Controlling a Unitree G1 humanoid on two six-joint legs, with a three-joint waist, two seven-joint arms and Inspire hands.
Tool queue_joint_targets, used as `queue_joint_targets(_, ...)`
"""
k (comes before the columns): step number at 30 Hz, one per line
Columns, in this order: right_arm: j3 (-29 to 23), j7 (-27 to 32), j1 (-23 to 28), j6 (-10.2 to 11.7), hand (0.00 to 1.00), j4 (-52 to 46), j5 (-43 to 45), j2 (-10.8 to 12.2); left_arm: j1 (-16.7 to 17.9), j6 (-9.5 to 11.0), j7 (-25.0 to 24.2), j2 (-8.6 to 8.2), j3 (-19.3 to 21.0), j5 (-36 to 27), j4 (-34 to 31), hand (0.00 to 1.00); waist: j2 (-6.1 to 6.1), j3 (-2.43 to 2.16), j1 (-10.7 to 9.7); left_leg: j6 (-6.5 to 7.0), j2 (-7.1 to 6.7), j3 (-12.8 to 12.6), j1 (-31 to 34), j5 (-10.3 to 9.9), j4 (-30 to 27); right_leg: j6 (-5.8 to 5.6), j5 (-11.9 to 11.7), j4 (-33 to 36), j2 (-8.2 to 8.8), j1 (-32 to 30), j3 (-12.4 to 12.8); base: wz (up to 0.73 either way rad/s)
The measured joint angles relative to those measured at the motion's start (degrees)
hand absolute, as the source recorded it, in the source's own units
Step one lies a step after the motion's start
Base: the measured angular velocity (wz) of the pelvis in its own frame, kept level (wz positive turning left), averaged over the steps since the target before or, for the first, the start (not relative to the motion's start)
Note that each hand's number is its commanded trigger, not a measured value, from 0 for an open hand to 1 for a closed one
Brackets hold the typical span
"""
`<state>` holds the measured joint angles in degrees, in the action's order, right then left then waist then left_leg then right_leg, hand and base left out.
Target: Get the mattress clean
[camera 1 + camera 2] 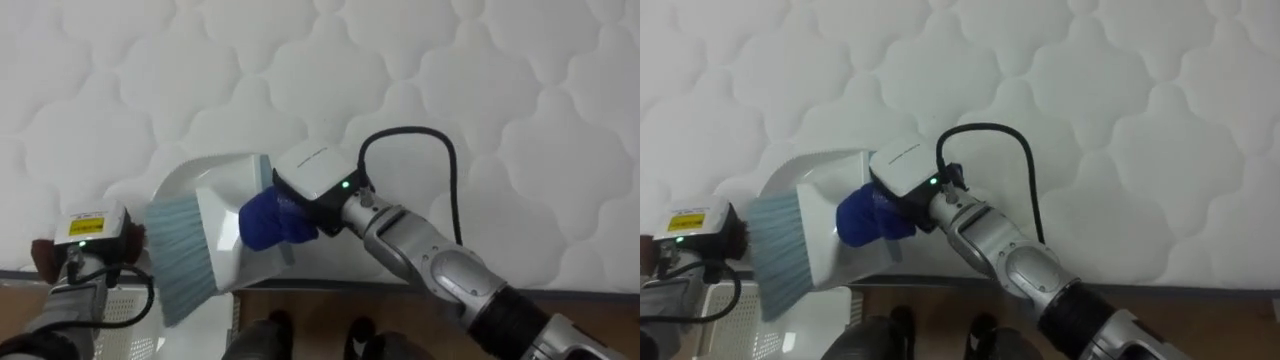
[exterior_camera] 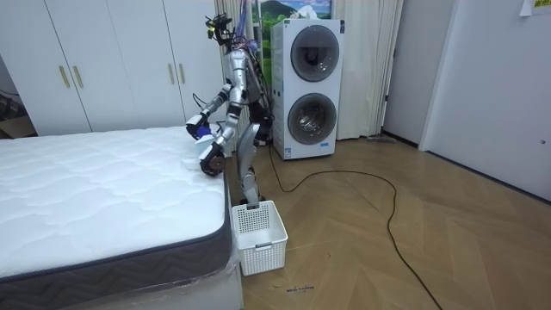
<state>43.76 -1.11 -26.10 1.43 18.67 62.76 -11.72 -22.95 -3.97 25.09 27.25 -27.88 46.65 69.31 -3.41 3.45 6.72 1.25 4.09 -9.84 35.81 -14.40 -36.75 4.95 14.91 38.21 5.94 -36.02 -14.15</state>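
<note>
White quilted bed (image 1: 450, 80), near edge: the right hand (image 1: 268, 222) grips the brush (image 1: 185, 255) beside a dustpan (image 1: 205, 175); whether the left hand (image 1: 45, 255) holds anything I cannot tell. Bristles overhang the edge, so sweepings may spill floorward.

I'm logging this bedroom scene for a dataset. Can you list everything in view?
mattress: one, white quilted, on the bed
brush: one, light blue bristles, at the mattress edge
dustpan: one, white, on the mattress beside the brush
basket: one, white, on the floor by the bed
laundry machines: two, white, stacked by the wall
wardrobe: one, white, behind the bed
right hand: one, blue-covered, at the brush
left hand: one, dark, at the bed's edge
</note>
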Motion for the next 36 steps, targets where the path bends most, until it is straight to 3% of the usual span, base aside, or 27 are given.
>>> queue_joint_targets(14, 0.72, -0.64, 0.01, 1.10, 1.00, 0.14, -3.35, -0.25, -0.13, 0.64, 0.56, 0.00, -0.53, -2.24, 1.19, 1.00, -0.16, 0.03, -0.02, 0.04, 0.15, 0.56, 0.69, -0.03, -1.00, 0.14, 0.07, 0.68, 0.10, -0.16, -0.39, 0.00)
queue_joint_targets(22, 1.32, -1.56, -0.39, 1.00, 1.00, 1.96, -7.53, -2.40, -0.48, 1.78, 0.85, -0.12, -0.39, -2.15, 0.81, 1.00, 0.51, 0.33, 1.03, 0.13, 0.18, 0.66, 0.78, -0.14, -1.08, 0.11, 0.25, 0.66, 0.11, -0.07, -0.57, 0.00)
queue_joint_targets(26, 1.08, -0.44, -2.05, 1.83, 1.00, 4.93, -10.91, -4.15, -0.55, 1.75, 1.32, -0.77, -0.28, -2.08, -0.58, 1.00, 1.13, 0.72, 1.36, 0.21, -0.06, 1.28, 1.14, -0.25, -1.60, 0.15, 0.55, 1.23, 0.48, -0.12, -1.06, 0.07)
queue_joint_targets(32, -6.21, 5.14, -3.99, 2.73, 1.00, 13.04, -16.97, -5.53, -0.18, 1.39, 2.23, -3.14, -0.33, -1.97, -4.29, 1.00, 1.58, 1.00, 1.36, 0.62, -1.21, 2.10, 1.06, -0.17, -1.84, -0.43, 1.56, 2.67, 2.15, 0.23, -1.83, 0.16)
queue_joint_targets(36, -12.61, 9.59, -3.99, 2.84, 1.00, 15.25, -22.21, -6.02, 0.84, 0.59, 2.37, -4.26, 0.94, -0.58, -7.48, 1.00, 1.62, 1.00, -0.03, 1.00, -2.25, 2.66, -0.23, -0.04, -1.06, -0.91, 1.77, 2.42, 3.07, 1.70, -2.39, 0.12)
